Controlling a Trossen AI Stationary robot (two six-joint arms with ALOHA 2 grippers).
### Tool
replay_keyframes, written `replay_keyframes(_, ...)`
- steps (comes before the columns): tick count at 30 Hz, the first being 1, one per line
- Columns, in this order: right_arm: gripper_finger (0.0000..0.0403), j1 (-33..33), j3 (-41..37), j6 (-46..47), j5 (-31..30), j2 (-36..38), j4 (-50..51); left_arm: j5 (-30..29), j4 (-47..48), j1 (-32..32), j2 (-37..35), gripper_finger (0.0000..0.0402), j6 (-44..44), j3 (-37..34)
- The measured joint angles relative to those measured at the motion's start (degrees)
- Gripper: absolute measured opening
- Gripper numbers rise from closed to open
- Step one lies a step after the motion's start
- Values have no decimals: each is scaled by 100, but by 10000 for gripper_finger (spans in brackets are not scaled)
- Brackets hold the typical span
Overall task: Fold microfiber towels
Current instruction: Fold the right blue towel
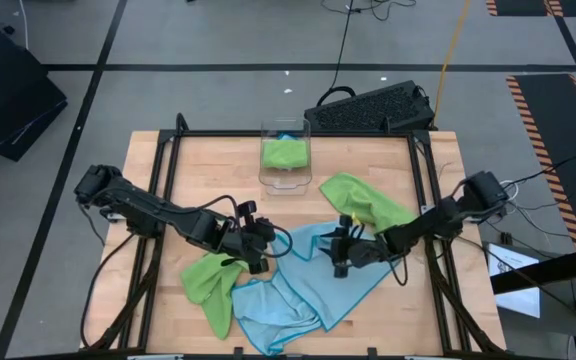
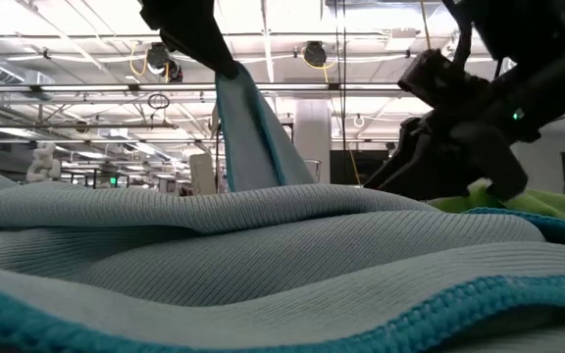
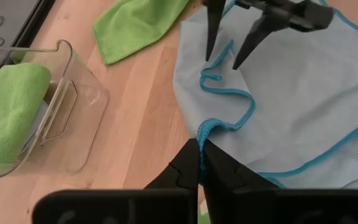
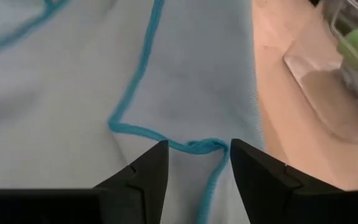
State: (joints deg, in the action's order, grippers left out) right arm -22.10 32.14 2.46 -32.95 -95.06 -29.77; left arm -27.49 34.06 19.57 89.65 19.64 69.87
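Observation:
A light blue towel [image 1: 313, 285] with a darker blue hem lies rumpled at the table's middle front. My left gripper [image 1: 265, 243] is shut on its hem at the towel's left side and holds that part up in a peak [image 2: 248, 137]. My right gripper [image 3: 222, 61] is open over the towel's far right part, its fingers [image 4: 148, 171] standing on either side of a bunched hem corner [image 4: 202, 147]; whether they touch it I cannot tell. One lime green towel [image 1: 211, 285] lies crumpled at the front left, another [image 1: 366, 200] at the right. My left gripper pinches the blue towel's hemmed edge [image 3: 201, 127] between its two shut fingers. It comes slanting down from the table's left. The cloth rises in a peak to the fingers [image 2: 226, 71], while the rest of the towel lies on the table.
A clear plastic bin [image 1: 286, 178] with a folded green towel [image 1: 284, 152] in it stands at the far middle of the table. A black keyboard-like object [image 1: 373, 108] sits beyond the far edge. Bare wood shows at the far left of the table [image 1: 198, 170].

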Motion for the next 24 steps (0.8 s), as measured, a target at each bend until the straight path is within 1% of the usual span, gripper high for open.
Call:
replay_keyframes(3,166,67,0,-589,-1,-53,-87,-2,-2,0,0,6,-45,0)
replay_keyframes(7,166,271,2,-779,69,-71,-224,-2,-20,0,0,8,-119,0)
replay_keyframes(10,166,481,10,-756,607,-73,-207,-2,-31,0,0,13,-141,0)
replay_keyframes(12,166,606,62,-681,1087,-73,-168,-4,-35,0,0,9,-166,0)
replay_keyframes(13,166,645,101,-675,1209,-73,-133,-4,-37,0,0,6,-176,0)
replay_keyframes(17,166,695,213,-863,1214,-73,25,-4,-37,0,0,9,-182,0)
replay_keyframes(21,166,791,342,-935,1234,-73,661,-4,-39,0,0,13,-171,0)
replay_keyframes(24,166,903,358,-940,1539,-77,791,-4,-41,0,2,5,-194,0)
